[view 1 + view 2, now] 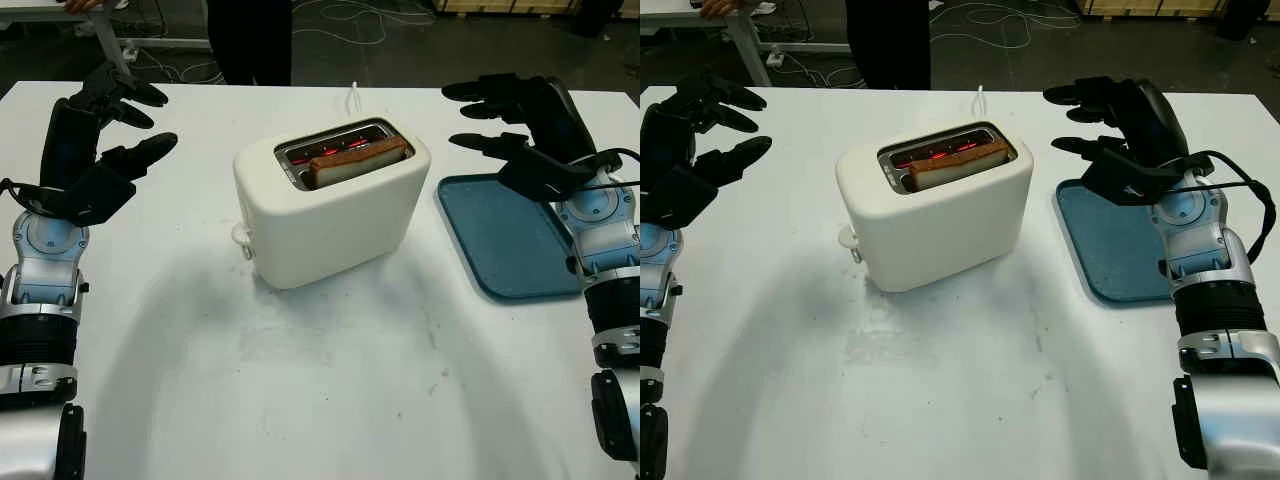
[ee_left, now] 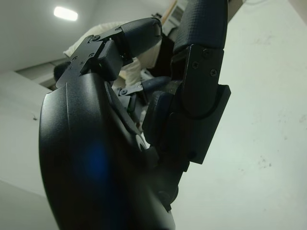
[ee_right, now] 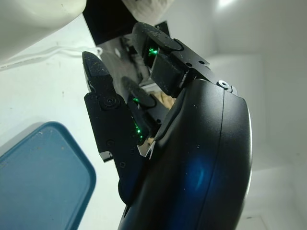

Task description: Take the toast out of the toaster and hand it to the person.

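Observation:
A cream white toaster [image 1: 330,205] stands at the middle of the white table, its slots glowing red inside. One slice of brown toast [image 1: 355,160] sticks up from the near slot. My left hand [image 1: 115,125] is raised at the far left of the table, open, well away from the toaster. My right hand [image 1: 500,115] is raised to the right of the toaster, above the far end of the blue tray [image 1: 520,245], open and holding nothing. A person in dark clothes [image 1: 250,40] stands beyond the table's far edge.
The blue tray lies flat at the table's right side. A white cord [image 1: 354,97] runs from behind the toaster off the far edge. Cables and a table leg [image 1: 115,45] are on the floor beyond. A white lever knob [image 1: 242,236] sticks out of the toaster's left end.

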Controlling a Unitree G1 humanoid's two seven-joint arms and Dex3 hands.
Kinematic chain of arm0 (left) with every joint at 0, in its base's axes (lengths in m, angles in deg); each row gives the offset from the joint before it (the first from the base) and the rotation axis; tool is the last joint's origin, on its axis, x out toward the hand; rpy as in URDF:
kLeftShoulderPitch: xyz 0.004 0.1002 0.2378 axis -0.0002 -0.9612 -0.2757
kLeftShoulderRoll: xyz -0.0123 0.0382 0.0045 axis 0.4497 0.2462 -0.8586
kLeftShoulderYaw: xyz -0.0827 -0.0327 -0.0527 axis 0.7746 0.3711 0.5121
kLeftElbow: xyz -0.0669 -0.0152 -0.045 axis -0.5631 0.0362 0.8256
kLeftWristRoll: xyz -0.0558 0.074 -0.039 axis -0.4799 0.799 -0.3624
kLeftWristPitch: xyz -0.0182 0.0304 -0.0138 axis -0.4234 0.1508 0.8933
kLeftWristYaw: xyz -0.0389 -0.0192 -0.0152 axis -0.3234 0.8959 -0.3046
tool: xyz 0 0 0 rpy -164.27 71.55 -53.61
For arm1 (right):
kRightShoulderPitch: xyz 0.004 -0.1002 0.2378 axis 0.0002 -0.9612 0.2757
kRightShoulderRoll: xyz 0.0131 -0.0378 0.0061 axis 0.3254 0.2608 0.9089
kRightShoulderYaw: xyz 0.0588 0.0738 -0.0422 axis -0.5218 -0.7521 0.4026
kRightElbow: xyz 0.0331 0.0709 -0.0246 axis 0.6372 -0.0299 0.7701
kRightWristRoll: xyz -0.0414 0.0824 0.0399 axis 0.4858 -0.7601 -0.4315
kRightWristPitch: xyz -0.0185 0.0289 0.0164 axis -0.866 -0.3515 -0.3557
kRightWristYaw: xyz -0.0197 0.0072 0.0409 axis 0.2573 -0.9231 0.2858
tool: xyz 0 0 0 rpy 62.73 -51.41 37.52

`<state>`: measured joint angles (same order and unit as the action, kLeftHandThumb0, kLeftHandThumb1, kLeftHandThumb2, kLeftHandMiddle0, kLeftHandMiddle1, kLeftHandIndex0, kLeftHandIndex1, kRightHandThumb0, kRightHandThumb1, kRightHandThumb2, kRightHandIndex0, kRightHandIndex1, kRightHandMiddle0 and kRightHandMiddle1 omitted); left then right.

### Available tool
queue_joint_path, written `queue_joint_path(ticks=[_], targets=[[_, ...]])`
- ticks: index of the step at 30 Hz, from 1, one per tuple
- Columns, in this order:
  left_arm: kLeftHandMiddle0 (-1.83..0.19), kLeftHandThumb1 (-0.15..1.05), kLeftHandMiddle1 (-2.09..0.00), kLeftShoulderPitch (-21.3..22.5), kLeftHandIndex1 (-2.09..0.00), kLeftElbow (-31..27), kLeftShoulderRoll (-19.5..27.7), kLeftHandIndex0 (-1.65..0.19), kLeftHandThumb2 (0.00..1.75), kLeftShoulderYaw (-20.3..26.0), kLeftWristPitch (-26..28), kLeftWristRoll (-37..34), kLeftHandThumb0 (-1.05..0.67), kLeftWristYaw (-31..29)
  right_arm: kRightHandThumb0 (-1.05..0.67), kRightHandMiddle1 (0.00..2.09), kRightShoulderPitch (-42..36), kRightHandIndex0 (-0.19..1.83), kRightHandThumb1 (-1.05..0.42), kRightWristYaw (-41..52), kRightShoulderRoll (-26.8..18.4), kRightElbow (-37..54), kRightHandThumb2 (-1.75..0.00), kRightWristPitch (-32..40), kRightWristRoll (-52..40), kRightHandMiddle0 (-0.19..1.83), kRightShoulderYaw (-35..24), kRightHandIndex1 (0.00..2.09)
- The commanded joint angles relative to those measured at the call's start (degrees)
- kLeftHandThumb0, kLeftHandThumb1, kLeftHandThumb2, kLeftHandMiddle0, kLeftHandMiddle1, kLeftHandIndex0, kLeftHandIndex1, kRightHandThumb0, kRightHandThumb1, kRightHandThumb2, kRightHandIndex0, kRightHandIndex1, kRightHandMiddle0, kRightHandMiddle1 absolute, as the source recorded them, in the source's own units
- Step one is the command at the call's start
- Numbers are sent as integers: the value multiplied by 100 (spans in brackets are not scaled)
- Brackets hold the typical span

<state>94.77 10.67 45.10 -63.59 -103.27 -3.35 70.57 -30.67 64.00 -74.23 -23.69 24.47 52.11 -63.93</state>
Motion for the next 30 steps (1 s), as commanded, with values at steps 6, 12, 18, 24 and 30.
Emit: queue_joint_path(ticks=[6,12,18,24,30], targets=[[-38,92,-133,8,-120,106,89,-36,6,-70,-182,49,-94,-74,-29,1,6,94,-79,-39,-29,-56,0,-32,-56,85,-54,1],[-40,92,-132,17,-119,149,95,-38,8,-63,-256,18,-92,-91,-28,1,3,96,-79,-95,-5,-88,0,-130,-70,87,-68,2],[-42,92,-131,18,-118,160,81,-39,9,-36,-244,-48,-91,-158,-28,1,11,96,-79,-91,-7,-60,0,-31,-42,87,-46,1],[-43,92,-131,32,-118,146,49,-40,10,-18,-178,-122,-92,-196,-30,1,-3,96,-79,-114,-15,-43,0,-42,-24,87,-45,1],[-43,92,-131,37,-117,155,78,-40,12,-46,-208,-35,-93,-181,-28,1,7,97,-78,-107,-21,-81,0,-114,-48,88,-50,2]])
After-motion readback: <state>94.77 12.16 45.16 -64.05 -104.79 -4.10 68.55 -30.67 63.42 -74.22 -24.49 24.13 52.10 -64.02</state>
